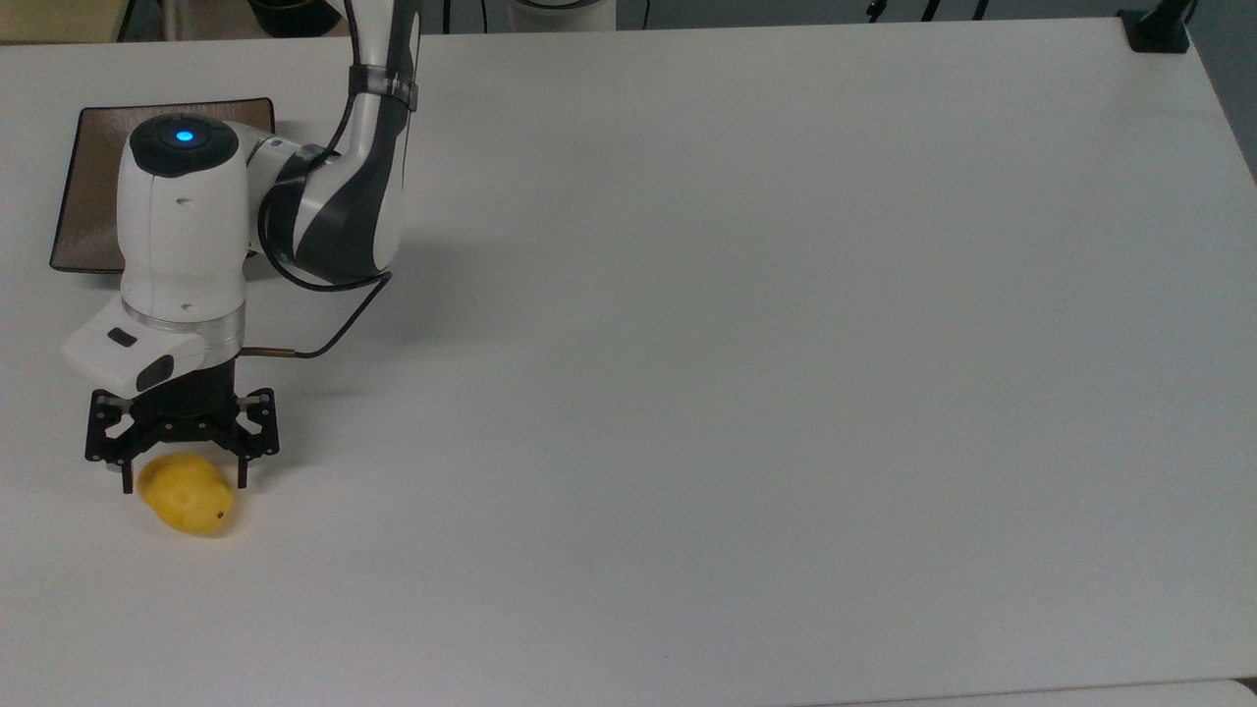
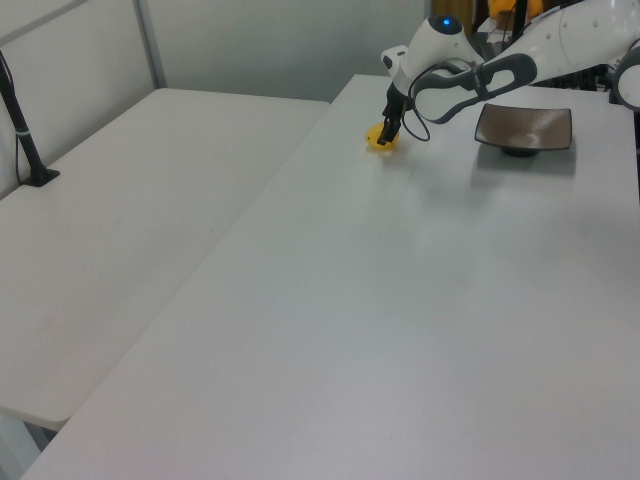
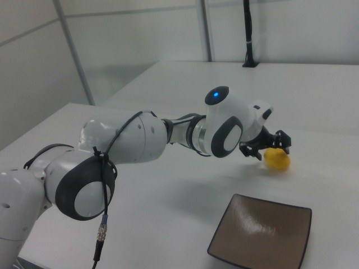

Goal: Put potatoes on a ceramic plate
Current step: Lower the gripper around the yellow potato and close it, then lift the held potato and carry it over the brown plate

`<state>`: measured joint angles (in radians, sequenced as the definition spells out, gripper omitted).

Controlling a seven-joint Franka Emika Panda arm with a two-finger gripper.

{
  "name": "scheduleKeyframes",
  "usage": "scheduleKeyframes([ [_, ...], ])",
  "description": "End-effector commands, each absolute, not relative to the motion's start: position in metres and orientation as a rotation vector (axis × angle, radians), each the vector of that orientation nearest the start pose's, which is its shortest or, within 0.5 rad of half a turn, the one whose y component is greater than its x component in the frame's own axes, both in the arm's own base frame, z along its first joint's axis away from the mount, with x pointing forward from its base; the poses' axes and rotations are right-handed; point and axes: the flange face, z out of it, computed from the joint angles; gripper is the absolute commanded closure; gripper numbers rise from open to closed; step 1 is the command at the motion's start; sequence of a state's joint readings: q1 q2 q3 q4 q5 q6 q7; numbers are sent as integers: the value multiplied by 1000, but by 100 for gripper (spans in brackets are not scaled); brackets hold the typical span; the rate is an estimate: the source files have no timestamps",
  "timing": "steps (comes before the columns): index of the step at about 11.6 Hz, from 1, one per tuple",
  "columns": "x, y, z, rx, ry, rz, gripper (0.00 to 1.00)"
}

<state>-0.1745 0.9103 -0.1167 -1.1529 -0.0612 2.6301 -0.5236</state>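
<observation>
The yellow egg-shaped potato [image 1: 189, 509] lies on the white table near the top view's left edge, with a tiny dark spot on its right end. My gripper [image 1: 184, 484] is low over it and open, one black finger on each side of its far end. The left view shows the potato [image 2: 376, 141] partly behind the gripper [image 2: 386, 134]. In the right view the gripper [image 3: 274, 152] reaches down onto the potato [image 3: 277, 160]. The square brown ceramic plate [image 1: 86, 191] sits behind the arm, partly covered by it. The plate is bare in the left view [image 2: 523, 127] and the right view [image 3: 261, 235].
A black clamp [image 1: 1157, 31] sits at the table's far right corner in the top view. A second white table [image 2: 120, 230] adjoins in the left view, with a black post [image 2: 22, 125]. The wide white tabletop [image 1: 766, 344] stretches to the top view's right.
</observation>
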Motion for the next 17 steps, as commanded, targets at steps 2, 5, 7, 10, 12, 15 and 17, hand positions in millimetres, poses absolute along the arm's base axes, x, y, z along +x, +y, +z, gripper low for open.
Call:
scheduleKeyframes([
  [2, 790, -195, 297, -3362, -713, -867, 2],
  [5, 791, -187, 287, -3382, -813, -828, 34],
  [7, 792, -183, 288, -3384, -833, -825, 61],
  [10, 790, -176, 293, -3384, -820, -821, 61],
  [12, 785, -172, 313, -3382, -808, -835, 61],
  [15, 768, -163, 370, -3366, -756, -884, 63],
  [17, 747, -163, 418, -3376, -647, -836, 64],
])
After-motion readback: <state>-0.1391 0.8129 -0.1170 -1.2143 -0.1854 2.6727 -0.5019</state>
